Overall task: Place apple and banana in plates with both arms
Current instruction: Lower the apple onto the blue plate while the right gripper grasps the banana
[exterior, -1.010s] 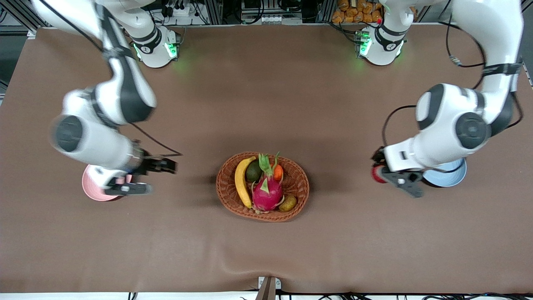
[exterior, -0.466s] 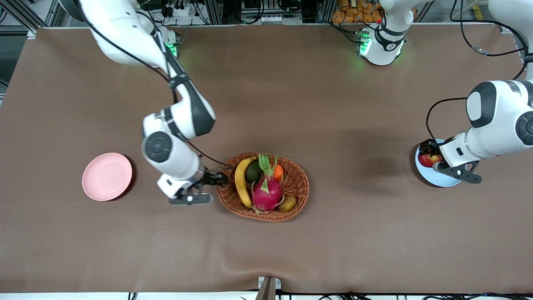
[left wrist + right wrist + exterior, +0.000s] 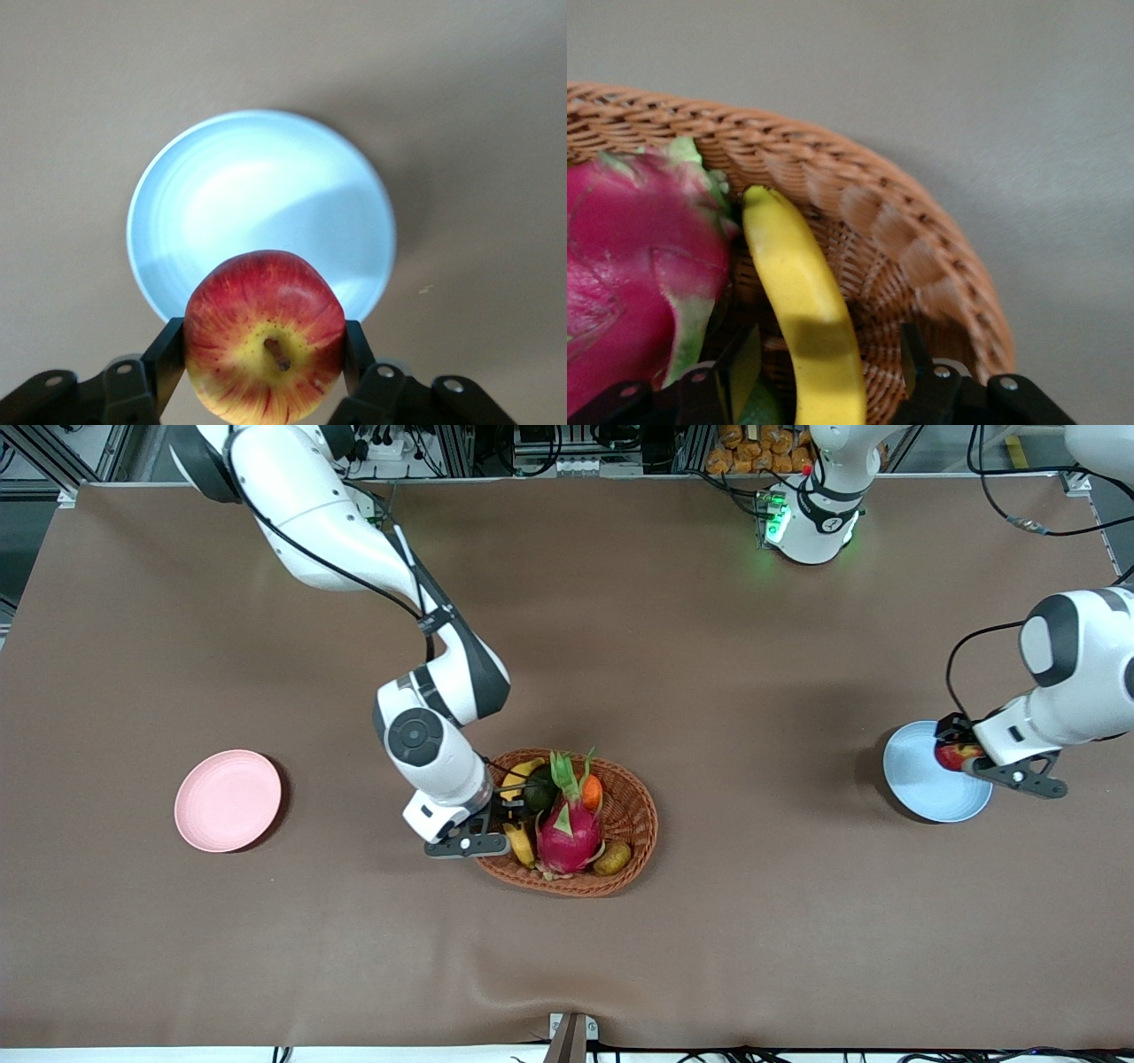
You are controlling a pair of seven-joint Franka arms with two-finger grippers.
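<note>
My left gripper [image 3: 959, 755] is shut on the red and yellow apple [image 3: 951, 755] and holds it over the rim of the pale blue plate [image 3: 921, 779]. In the left wrist view the apple [image 3: 264, 338] sits between both fingers, over the blue plate [image 3: 257, 199]. My right gripper [image 3: 512, 808] is open, down in the wicker basket [image 3: 633, 841] with its fingers on either side of the yellow banana [image 3: 521, 841], not touching it. The right wrist view shows the banana [image 3: 806, 310] between the open fingers. The pale pink plate [image 3: 228, 800] lies empty toward the right arm's end.
In the basket a pink dragon fruit [image 3: 567, 834] lies beside the banana, with a dark avocado [image 3: 540, 786], a small orange fruit [image 3: 592, 791] and a brown kiwi [image 3: 612, 856]. The dragon fruit [image 3: 633, 274] is close against one right finger.
My right arm swung from over the pink plate to the basket and lowered around the banana. My left arm carried the apple across the blue plate toward the left arm's end.
</note>
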